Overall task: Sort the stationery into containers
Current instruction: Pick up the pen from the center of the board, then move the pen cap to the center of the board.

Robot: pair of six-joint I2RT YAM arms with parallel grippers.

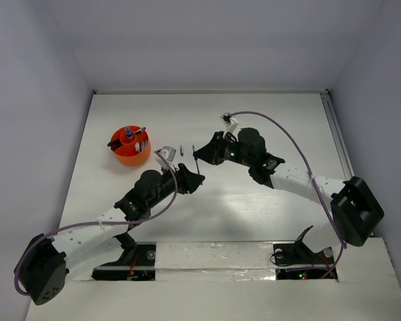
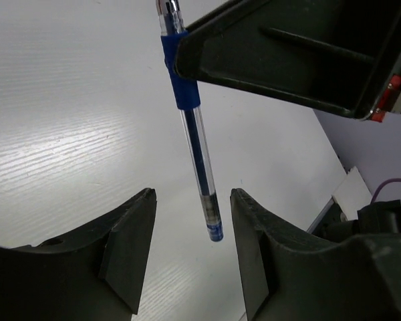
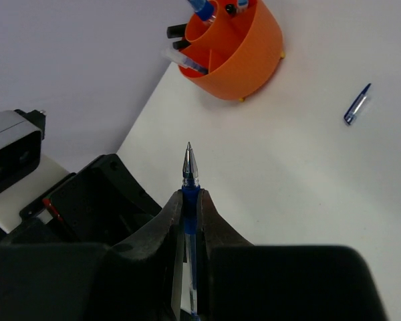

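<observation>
Blue pen [image 2: 195, 154], clear plastic barrel with a blue grip, hung over the desk's [image 1: 254, 200] middle, clamped by the right claw [image 3: 190, 200], which hid part of it. The left claw [image 2: 192, 197] stood parted around its lower end, not touching. A round orange cup [image 3: 250, 60] sat by the left edge, its contents partly cropped.

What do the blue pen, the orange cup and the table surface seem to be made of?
Blue pen: probably plastic; the barrel is clear and glossy, the ink tube shows through, with a matte blue grip sleeve, perhaps rubber.
Orange cup: likely moulded plastic, smooth, slight sheen.
Table: white board with faint wood-like grain, semi-gloss; maybe laminate or painted wood.
</observation>
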